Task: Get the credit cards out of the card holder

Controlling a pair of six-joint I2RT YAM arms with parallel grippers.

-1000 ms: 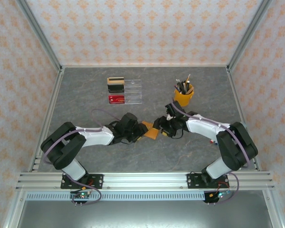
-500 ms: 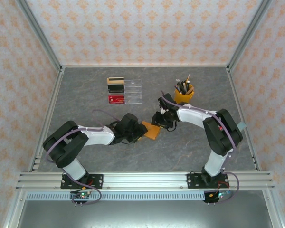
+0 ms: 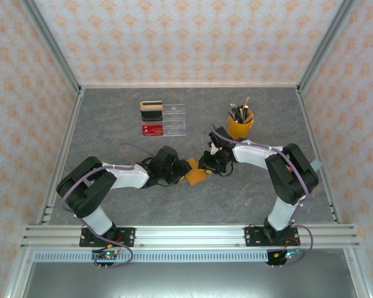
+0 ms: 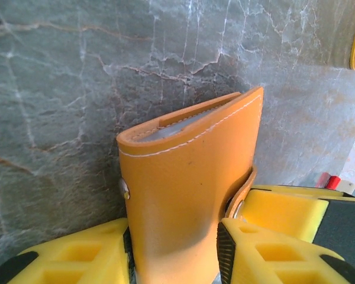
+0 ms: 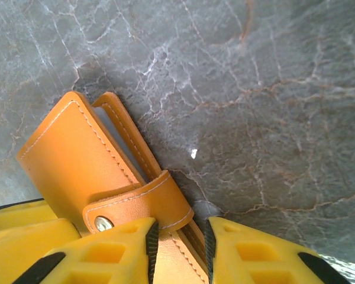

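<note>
Card holder [image 3: 196, 176] sits low over the grey table [image 3: 112, 124] between the two arms, folded shut like a small book, its snap strap [image 5: 139, 204] fastened across the open edge. The left gripper [image 4: 174, 239] is still closing around it, one yellow finger beside each orange face, so that the holder stands out from the jaws with its free end pointing away. The right gripper [image 5: 177, 245] meets it from the other side; its jaws stand narrow and straddle the strap and the holder's edge just below the snap, but whether they are pinching the leather or only bracketing it cannot be told. No card is out yet, so the step in hand looks like the opening: one arm closes to steady the holder while the other goes for the closure. The next move probably calls for a firm pinch on the strap tab and a pull away from the snap, with the left grip firm enough that the holder does not twist. A pale sliver shows inside the fold; card or lining, I cannot tell.
</note>
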